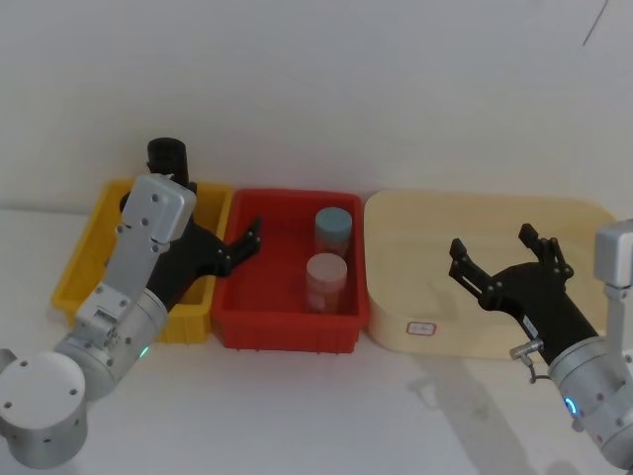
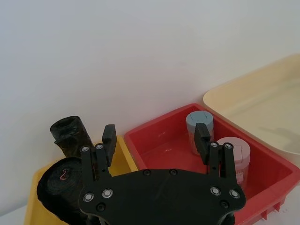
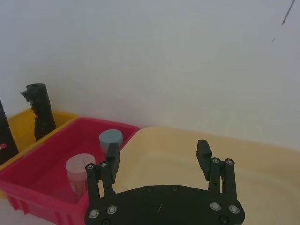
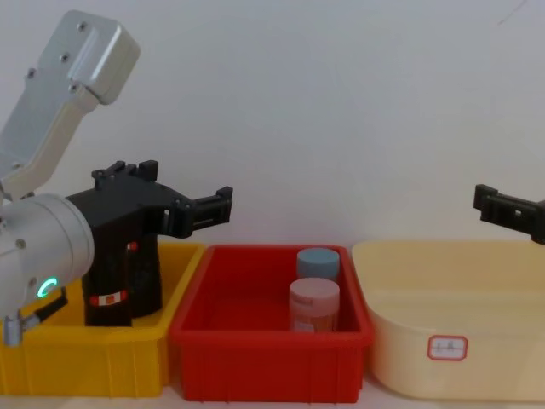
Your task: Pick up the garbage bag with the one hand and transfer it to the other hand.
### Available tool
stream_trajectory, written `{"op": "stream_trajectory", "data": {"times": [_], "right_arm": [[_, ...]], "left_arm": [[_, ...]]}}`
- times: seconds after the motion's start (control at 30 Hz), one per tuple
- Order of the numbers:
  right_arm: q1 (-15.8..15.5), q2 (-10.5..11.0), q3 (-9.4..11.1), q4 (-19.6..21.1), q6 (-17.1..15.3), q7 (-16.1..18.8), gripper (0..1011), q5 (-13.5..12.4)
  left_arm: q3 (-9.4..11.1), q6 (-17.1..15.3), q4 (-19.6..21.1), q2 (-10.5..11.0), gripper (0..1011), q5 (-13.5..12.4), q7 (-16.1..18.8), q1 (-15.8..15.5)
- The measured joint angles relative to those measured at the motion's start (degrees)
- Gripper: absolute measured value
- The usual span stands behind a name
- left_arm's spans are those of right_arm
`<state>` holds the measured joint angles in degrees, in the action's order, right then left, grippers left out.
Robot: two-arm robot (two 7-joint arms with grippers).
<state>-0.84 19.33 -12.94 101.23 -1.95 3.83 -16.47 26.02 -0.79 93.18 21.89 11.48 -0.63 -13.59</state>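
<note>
The garbage bag (image 4: 136, 285), a thick black roll with a red-and-white label band, stands in the yellow bin (image 1: 79, 272). The left wrist view shows its top (image 2: 58, 185) just below the hand. My left gripper (image 1: 242, 242) (image 2: 155, 136), on the arm with the green ring, hangs open above the edge between the yellow and red bins, holding nothing. A slimmer black roll (image 1: 170, 158) (image 3: 40, 110) with a small red tag stands at the bin's back. Over the cream tub (image 1: 554, 213), my right gripper (image 1: 493, 242) (image 3: 157, 150), on the blue-ringed arm, is open and holds nothing.
The red bin (image 1: 287, 332) in the middle holds two jars, one with a blue lid (image 1: 333, 226) and one with a pink lid (image 1: 326, 277). A white wall rises close behind the bins. White table lies in front of them.
</note>
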Motion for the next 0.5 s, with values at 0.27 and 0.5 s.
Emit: {"op": "stream_trajectory", "data": {"times": [0.27,0.5], "right_arm": [[0.0,0.0,0.0,0.0,0.0,0.0,999,0.0],[0.0,0.0,0.0,0.0,0.0,0.0,999,0.0]], "left_arm": [[-0.2,-0.4,0.3,0.0,1000,0.3,-0.3,0.0],[-1.6,-2.9,1.7,0.8,1000,3.2,-3.1,-0.3]]}}
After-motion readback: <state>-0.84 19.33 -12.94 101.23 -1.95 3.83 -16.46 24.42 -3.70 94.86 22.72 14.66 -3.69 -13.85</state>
